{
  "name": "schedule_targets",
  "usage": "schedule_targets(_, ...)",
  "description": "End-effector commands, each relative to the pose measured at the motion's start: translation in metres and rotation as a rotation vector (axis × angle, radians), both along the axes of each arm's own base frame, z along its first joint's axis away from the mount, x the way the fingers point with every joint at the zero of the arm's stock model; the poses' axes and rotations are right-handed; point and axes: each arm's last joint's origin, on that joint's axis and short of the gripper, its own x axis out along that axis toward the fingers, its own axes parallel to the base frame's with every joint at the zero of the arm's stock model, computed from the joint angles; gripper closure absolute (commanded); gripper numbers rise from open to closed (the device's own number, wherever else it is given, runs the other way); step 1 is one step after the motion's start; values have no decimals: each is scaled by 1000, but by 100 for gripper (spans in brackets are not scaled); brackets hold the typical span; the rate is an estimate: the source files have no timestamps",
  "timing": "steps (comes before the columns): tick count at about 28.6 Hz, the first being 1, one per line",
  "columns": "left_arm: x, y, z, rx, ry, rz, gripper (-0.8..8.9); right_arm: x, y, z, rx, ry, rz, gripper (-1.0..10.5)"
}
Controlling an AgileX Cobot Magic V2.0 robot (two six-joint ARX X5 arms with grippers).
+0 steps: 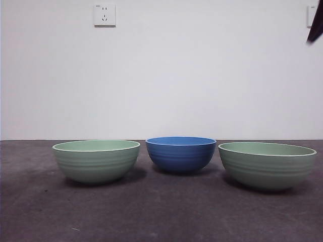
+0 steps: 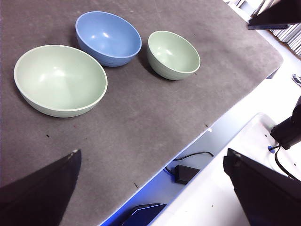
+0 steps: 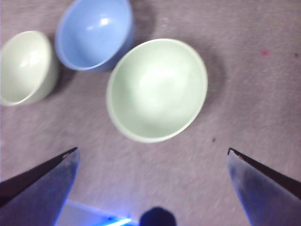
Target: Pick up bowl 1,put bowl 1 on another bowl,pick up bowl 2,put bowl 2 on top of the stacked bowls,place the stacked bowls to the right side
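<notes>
Three ribbed bowls stand apart in a row on the dark mat, none stacked. The blue bowl (image 1: 180, 154) is in the middle, with one pale green bowl (image 1: 96, 160) to its left and another pale green bowl (image 1: 266, 164) to its right. My left gripper (image 2: 153, 188) hangs open high above the table's front edge, nearest the left green bowl (image 2: 60, 80); beyond that are the blue bowl (image 2: 109, 37) and the far green bowl (image 2: 173, 54). My right gripper (image 3: 153, 183) is open above and short of the right green bowl (image 3: 157, 89), with the blue bowl (image 3: 94, 33) behind. Both grippers hold nothing.
A white wall with a socket (image 1: 104, 14) closes the back. A black arm tip (image 1: 316, 22) shows at the top right corner. Past the mat's edge (image 2: 207, 127) lie a cable and a black adapter (image 2: 186, 172) on a lower surface.
</notes>
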Motion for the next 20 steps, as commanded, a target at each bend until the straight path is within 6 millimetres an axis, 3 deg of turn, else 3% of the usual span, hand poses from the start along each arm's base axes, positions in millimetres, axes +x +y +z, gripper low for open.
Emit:
schedule_targets(1, 0, 0, 0, 3, -12, -4, 154, 21, 3, -12, -13, 51, -17, 352)
schedule_targets(8, 1, 0, 0, 3, -11, -4, 154, 65, 12, -49, -84, 147, -19, 360)
schedule_targets(10, 1, 0, 0, 3, -10, -4, 154, 74, 15, -59, -90, 167, -13, 435)
schedule_targets(13, 1, 0, 0, 3, -8, -4, 154, 84, 19, -71, -94, 187, -4, 512)
schedule_targets(20, 1, 0, 0, 3, -8, -4, 154, 96, 23, -87, -136, 208, -25, 561)
